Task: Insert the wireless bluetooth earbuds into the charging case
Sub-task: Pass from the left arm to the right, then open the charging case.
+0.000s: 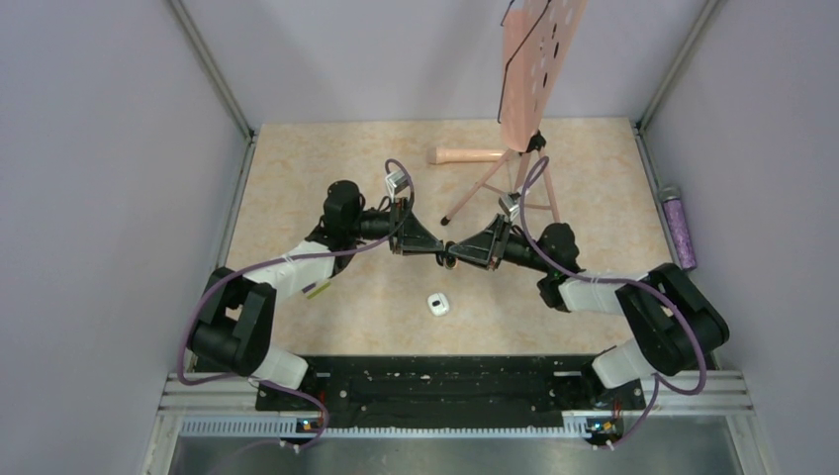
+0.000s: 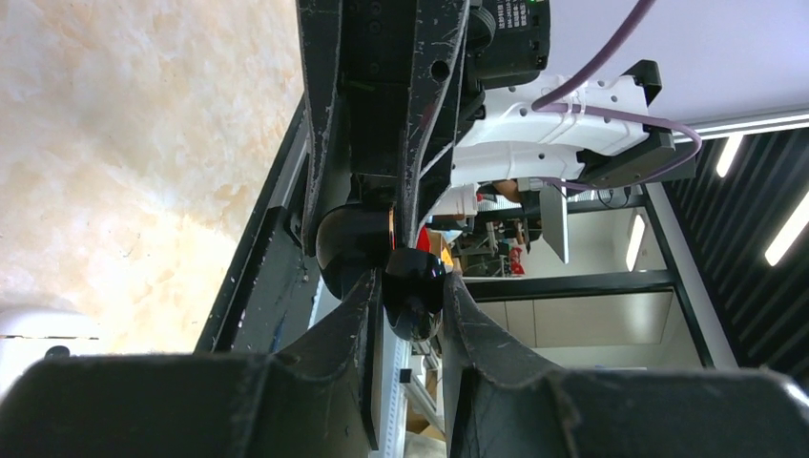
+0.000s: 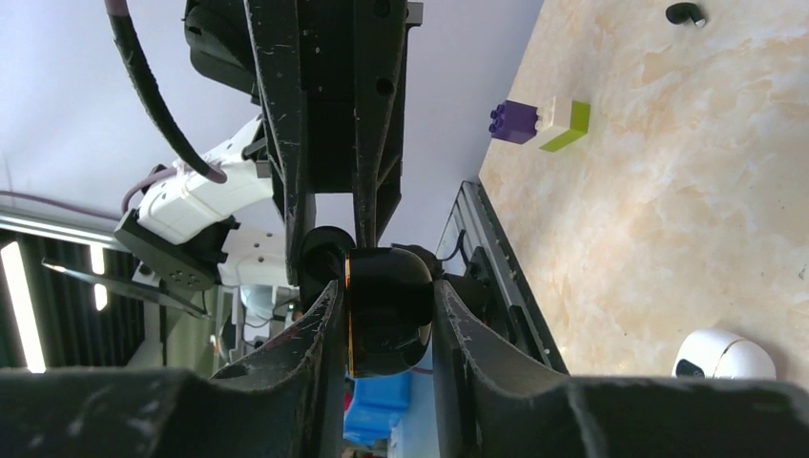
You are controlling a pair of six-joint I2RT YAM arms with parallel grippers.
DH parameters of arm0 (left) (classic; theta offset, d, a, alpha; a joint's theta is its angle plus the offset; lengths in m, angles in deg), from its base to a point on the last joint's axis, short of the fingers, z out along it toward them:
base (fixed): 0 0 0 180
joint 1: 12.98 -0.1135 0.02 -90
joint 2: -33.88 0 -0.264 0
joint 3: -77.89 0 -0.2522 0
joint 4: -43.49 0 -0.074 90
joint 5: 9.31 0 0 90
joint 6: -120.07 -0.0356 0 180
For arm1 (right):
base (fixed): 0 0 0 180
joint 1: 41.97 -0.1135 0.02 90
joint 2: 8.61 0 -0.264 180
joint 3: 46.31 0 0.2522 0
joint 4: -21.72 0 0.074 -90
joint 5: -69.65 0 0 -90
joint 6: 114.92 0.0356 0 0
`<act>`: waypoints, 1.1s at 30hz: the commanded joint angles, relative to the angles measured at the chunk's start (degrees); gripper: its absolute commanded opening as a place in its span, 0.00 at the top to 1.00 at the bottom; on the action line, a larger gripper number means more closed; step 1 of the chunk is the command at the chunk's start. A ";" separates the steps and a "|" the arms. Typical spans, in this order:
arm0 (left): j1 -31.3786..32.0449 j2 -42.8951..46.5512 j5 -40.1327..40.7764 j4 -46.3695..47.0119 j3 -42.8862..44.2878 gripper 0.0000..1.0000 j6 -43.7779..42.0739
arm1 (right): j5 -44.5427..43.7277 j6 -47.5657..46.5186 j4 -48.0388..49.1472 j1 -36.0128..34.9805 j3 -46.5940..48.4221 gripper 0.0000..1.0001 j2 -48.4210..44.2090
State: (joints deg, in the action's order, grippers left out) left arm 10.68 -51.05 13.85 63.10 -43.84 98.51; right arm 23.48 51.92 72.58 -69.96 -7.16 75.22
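Earbud (image 3: 386, 315) clenched betw fingers of both L end effector (image 2: 412, 291) & R end effector (image 3: 386, 296), tips meeting.

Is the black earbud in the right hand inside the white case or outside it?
Outside. The right hand is shut on the earbud; the case lies apart on the table.

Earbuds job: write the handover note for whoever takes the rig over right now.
Left claw, right claw: both shut on the held earbud, tip to tip in the air above the table.
Second earbud: loose on the table, past the purple-and-yellow block in the right wrist view.
Charging case: on the table, nearer the claws than the bases.
Done: no earbud seated, as far as shows.
Left: seat both.
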 commanded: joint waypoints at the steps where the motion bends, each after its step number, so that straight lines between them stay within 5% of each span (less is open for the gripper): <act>1: 0.33 -0.33 -0.44 3.89 1.94 1.00 0.54 | 1.26 1.68 7.80 -0.26 -0.42 0.84 0.37; 5: 0.38 -0.40 -0.08 3.93 2.06 0.96 0.60 | 0.62 1.60 7.16 -0.16 -1.07 0.98 -0.01; 9: 0.33 -0.12 -0.47 3.16 2.39 0.40 -0.09 | -1.65 0.77 4.15 -0.16 -2.42 1.00 -1.61; 12: 0.16 1.46 0.85 -6.91 4.33 0.09 -6.71 | -5.36 -0.07 -0.23 -0.14 -3.97 1.00 -4.77; 15: -0.36 3.93 5.20 -21.21 7.21 0.05 -15.44 | -11.22 -0.44 -5.66 -0.05 -6.08 1.00 -8.85; 25: 3.12 11.61 29.14 -39.45 9.39 0.09 -25.03 | -29.14 0.46 -26.04 -0.14 -9.13 1.00 -23.70; 33: 11.23 15.67 41.57 -34.98 4.10 0.01 -25.88 | -41.59 8.90 -38.79 -0.92 -11.56 1.00 -33.05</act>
State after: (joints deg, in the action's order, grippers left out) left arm 19.12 -37.98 46.85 26.27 -37.69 75.54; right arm -9.21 56.57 42.53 -70.20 -19.07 46.83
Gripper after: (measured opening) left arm 0.987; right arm 0.304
